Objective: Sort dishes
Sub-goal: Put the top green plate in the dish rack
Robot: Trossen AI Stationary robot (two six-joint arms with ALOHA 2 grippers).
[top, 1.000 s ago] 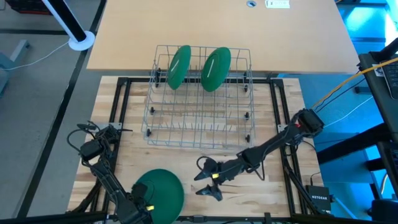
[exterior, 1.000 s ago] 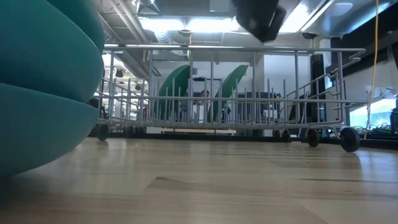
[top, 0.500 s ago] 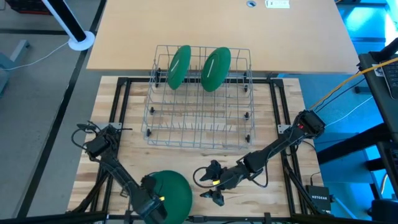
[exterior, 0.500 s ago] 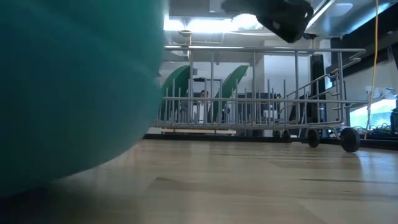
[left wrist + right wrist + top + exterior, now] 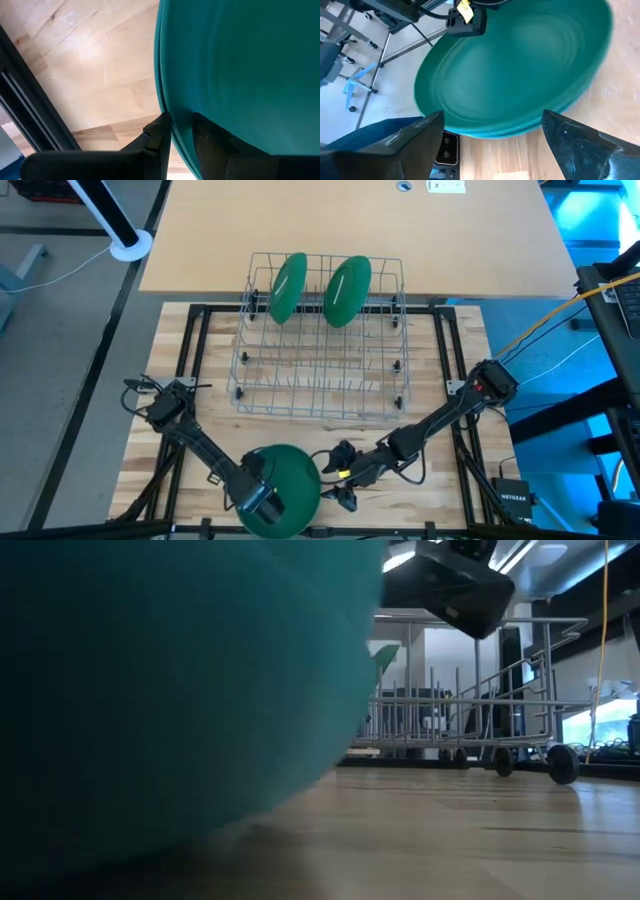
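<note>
A stack of dark green plates (image 5: 290,498) is at the table's near edge, with my left gripper (image 5: 262,502) shut on it. In the low view the stack (image 5: 170,700) fills the left half. My right gripper (image 5: 340,476) hangs open just to the stack's right. Its fingers face the plates' hollow side (image 5: 515,65) and touch nothing. Two more green plates (image 5: 288,285) (image 5: 347,290) stand on edge in the far row of the wire rack (image 5: 320,370). My left gripper (image 5: 177,125) pinches the stack's rim (image 5: 181,131) between its two fingers, one finger on each face. The fingers come steeply from above. How many plates are between them cannot be told. The stack is tilted; whether its lower edge touches the table I cannot tell.
The wire rack (image 5: 470,690) stands on small wheels in the middle of the wooden table (image 5: 440,380), and its near rows hold nothing. A black frame runs along the table's sides. Cables hang off the right edge (image 5: 560,330).
My left gripper has carried the plate stack along the near edge toward the table's right, up to my right gripper, keeping its hold. My right gripper has tipped downward and stays open. In the low view the stack now hides most of the rack's left half.
</note>
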